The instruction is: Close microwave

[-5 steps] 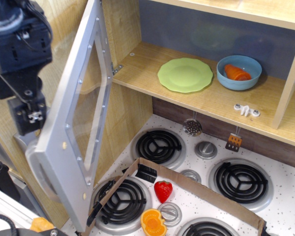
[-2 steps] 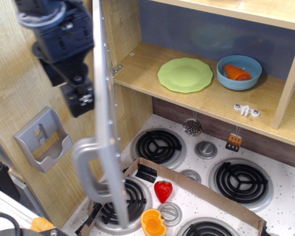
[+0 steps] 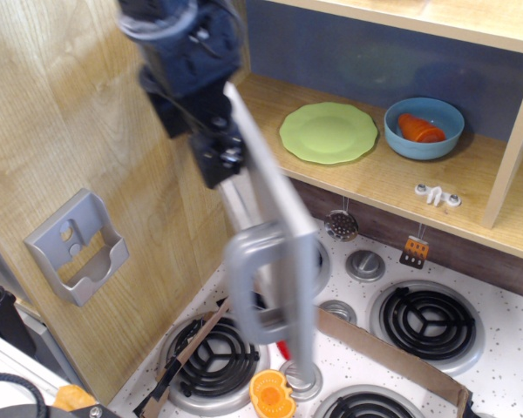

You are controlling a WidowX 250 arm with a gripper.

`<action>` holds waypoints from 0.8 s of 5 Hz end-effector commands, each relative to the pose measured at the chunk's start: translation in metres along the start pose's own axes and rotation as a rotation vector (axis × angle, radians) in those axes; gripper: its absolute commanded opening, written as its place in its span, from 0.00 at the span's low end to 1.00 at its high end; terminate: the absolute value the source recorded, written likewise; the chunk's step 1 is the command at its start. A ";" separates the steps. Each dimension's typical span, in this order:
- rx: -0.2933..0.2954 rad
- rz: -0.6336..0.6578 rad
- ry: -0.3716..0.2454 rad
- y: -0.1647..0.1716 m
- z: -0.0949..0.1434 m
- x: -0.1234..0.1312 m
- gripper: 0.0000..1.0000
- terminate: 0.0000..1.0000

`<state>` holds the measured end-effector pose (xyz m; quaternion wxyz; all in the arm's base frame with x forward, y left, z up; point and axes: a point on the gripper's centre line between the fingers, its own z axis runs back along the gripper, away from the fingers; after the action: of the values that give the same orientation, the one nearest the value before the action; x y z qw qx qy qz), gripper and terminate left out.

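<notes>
The microwave is a wooden compartment (image 3: pixel 392 174) with its silver-grey door (image 3: pixel 275 196) partly open and swung out over the stove, seen almost edge-on. The thick grey handle (image 3: pixel 260 292) sticks out toward me on the door's free edge. My black gripper (image 3: pixel 216 150) is pressed against the door's outer face near its upper part, left of the compartment opening. Its jaws are hard to make out against the door. Inside the compartment lie a green plate (image 3: pixel 329 132) and a blue bowl (image 3: pixel 424 127) with an orange item in it.
A grey wall holder (image 3: pixel 77 248) hangs on the wooden side panel at left. Below is a stove with black burners (image 3: pixel 427 320), knobs (image 3: pixel 364 264), a cardboard strip (image 3: pixel 392 353) and an orange toy (image 3: pixel 272 394). Small utensils (image 3: pixel 342 225) hang under the shelf.
The door has swung from wide open on the left toward the compartment, now roughly halfway. My arm has moved right along with it, staying against the door's outer face.
</notes>
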<state>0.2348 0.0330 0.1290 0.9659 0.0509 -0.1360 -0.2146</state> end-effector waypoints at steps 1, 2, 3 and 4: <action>-0.013 0.016 -0.117 -0.002 -0.012 0.041 1.00 0.00; 0.005 0.007 -0.179 -0.001 -0.021 0.053 1.00 0.00; 0.005 0.012 -0.212 0.001 -0.025 0.066 1.00 0.00; 0.033 0.022 -0.259 0.003 -0.023 0.078 1.00 0.00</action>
<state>0.3033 0.0028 0.1060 0.9466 0.0302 -0.2475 -0.2042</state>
